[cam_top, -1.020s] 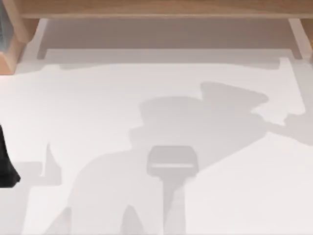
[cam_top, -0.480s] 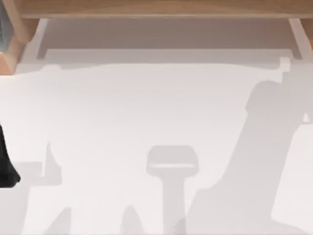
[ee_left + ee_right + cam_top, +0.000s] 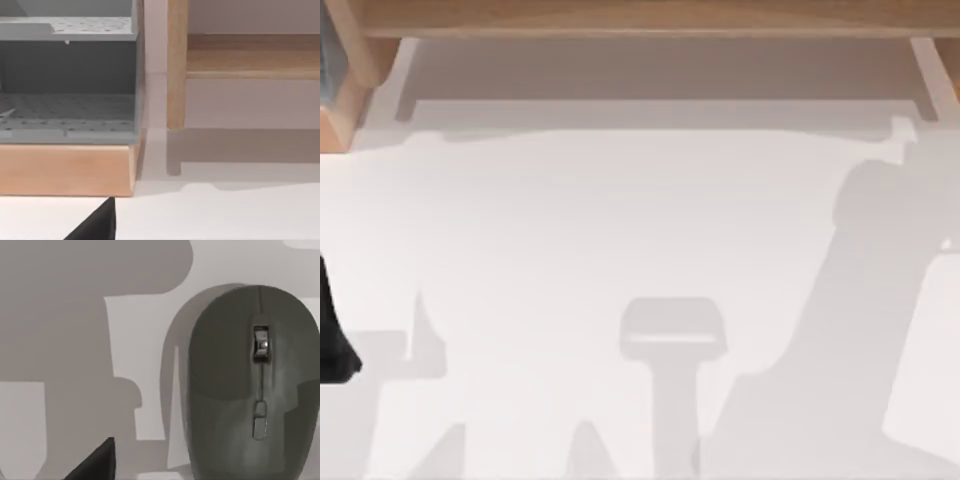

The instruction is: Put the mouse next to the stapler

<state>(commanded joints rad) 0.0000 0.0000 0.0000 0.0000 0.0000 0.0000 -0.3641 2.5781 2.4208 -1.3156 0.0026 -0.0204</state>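
The mouse is dark grey with a scroll wheel and a small button on its midline. It lies flat on the white table, close below the right wrist camera. A black wedge of my right gripper shows beside the mouse and does not touch it. A like black wedge of my left gripper hangs over the white table in front of a wooden shelf. The stapler is out of view.
A wooden shelf with grey perforated trays stands at the table's back left, and a wooden post rises beside it. A wooden rail runs along the back. A black shape sits at the left edge.
In the top view the large arm shadow has swung from the middle of the table over to the right side. The black shape at the left edge has stayed put.
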